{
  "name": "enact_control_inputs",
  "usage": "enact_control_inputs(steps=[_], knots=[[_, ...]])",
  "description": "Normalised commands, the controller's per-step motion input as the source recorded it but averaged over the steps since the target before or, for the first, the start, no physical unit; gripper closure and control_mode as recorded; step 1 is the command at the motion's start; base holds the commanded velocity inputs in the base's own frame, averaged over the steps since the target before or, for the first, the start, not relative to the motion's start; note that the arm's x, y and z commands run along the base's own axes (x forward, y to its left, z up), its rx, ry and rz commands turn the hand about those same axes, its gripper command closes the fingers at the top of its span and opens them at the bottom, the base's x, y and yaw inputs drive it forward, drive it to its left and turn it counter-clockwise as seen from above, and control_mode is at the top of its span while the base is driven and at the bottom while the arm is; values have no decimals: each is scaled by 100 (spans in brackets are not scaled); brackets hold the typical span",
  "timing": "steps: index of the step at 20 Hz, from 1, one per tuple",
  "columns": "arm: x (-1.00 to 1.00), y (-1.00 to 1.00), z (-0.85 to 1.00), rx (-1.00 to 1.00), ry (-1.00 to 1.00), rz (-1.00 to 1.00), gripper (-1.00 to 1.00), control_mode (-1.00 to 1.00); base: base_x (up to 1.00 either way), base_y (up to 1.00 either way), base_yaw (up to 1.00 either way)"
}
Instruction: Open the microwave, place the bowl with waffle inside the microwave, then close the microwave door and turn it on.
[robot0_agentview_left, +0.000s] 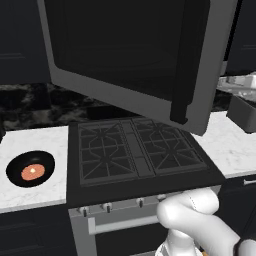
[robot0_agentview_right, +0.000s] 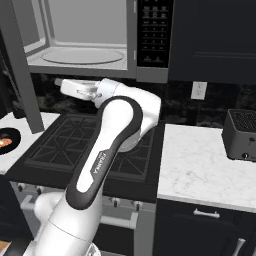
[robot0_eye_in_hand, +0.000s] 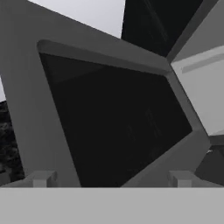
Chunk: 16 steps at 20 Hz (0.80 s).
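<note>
at the far left in the left base view, the bowl with waffle (robot0_agentview_left: 30, 169) sits on the white marble worktop (robot0_agentview_left: 35, 192) just beside the black gas stove (robot0_agentview_left: 135, 150), the orange-brown disc lying in the middle of the black bowl; in the right base view its edge shows at the left border (robot0_agentview_right: 7, 140), on the same worktop strip. over the stove hangs the microwave door (robot0_agentview_left: 135, 55), swung wide open, its dark glass window facing the left camera and its black vertical bar handle (robot0_agentview_left: 186, 60) at the right edge of the panel. in the right base view the door is seen edge-on as a grey slab (robot0_agentview_right: 21, 65) at the left, and to its right the microwave (robot0_agentview_right: 95, 37) stands open, light grey inside with the round turntable (robot0_agentview_right: 82, 55) bare, and the black button panel (robot0_agentview_right: 154, 32) at its right side. the white arm rises from below across the stove, with the hand reaching left under the microwave toward the door. in the hand view the claw (robot0_eye_in_hand: 111, 178) faces the door's dark window (robot0_eye_in_hand: 118, 127) up close; the two finger tips (robot0_eye_in_hand: 40, 178) stand well apart at the bottom, released, with nothing between them. farther right, a wall outlet (robot0_agentview_right: 198, 90) sits above another marble worktop (robot0_agentview_right: 200, 170), and a dark toaster (robot0_agentview_right: 242, 134) stands at its right end.
</note>
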Motion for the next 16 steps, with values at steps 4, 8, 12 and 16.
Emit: enact_control_inputs(steps=[4,8,12,16], knots=[[9,93,-7,-2,1,5,-100,-100,0,0,0],[9,80,0,-3,0,3,-100,-100,0,0,0],[1,75,0,-1,0,4,-100,-100,0,0,0],[-18,71,0,0,0,7,-100,-100,0,0,0]])
